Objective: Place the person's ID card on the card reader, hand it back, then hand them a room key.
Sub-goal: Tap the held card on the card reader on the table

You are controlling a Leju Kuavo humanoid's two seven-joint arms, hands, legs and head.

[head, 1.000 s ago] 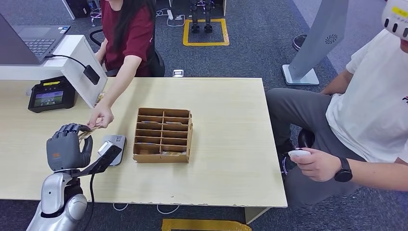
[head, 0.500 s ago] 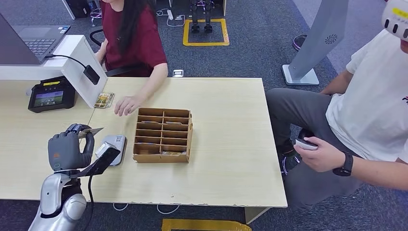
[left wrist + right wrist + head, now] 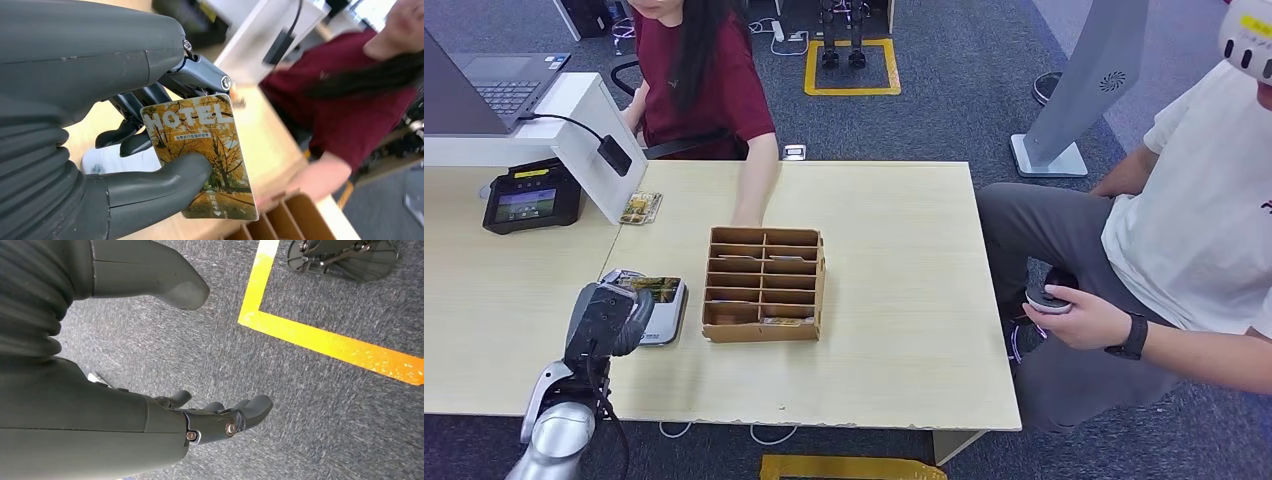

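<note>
Left wrist view shows the left hand pinching the hotel card between thumb and fingers near one long edge. The card seems thin, light, stiff and glossy, so it may slip; I judge the edge grip is best. It hovers over the card reader on the counter. The right hand hangs loose, holding nothing.

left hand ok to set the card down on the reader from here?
Probably yes. The left hand holds the card right over the card reader, with nothing between them; the wooden organizer sits clear beside it.
</note>
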